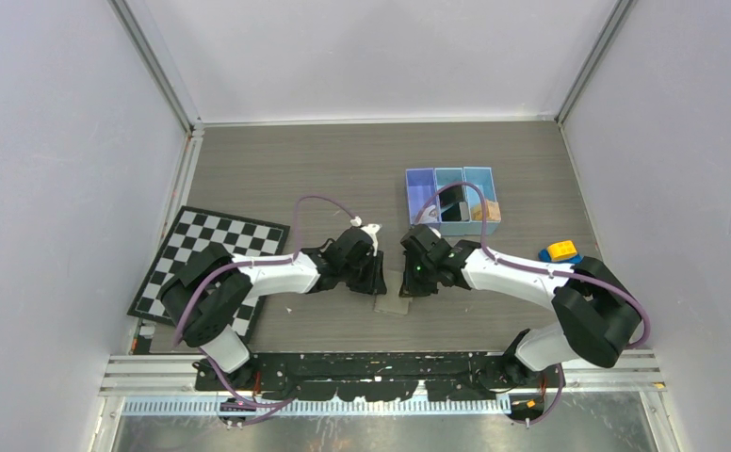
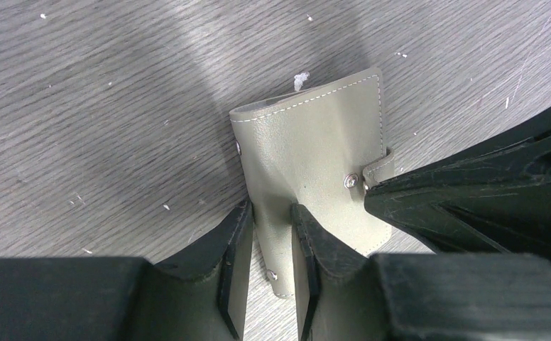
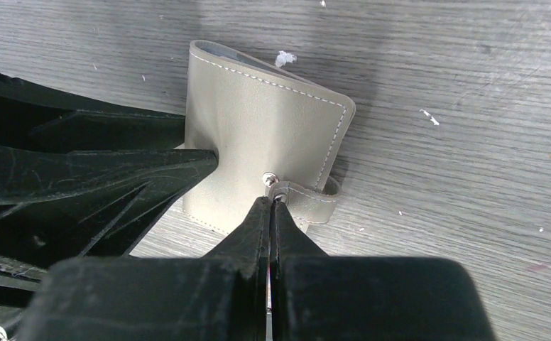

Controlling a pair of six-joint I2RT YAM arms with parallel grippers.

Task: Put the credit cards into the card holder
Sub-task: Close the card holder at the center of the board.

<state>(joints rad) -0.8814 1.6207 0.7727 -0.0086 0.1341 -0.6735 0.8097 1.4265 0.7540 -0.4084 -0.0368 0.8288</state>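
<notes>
One table of grey wood grain, scratched and flecked with white crumbs, boxed in by three pale walls on metal rails. Two arms, left arm and right arm, reaching inward from the near edge. One chequered board by the left edge, toward the near-left corner. One blue tray of three compartments right of centre, holding a dark item in the middle compartment and an orange-tan item in the right one, both too small to name. One blue-and-yellow toy by the right edge.

One card holder, close to the middle of the near edge, between both grippers: grey-taupe, white stitching along the borders, folded over but unfastened, small metal studs, one snap tab curling round the edge on the right arm's side.

Then the left gripper, narrowed astride the holder's near-left part, both fingers against the leather. Next the right gripper, pressed fully together, tips at the tab's snap end; impossible to say whether pinching it. One white fluff tuft at the holder's far edge.
</notes>
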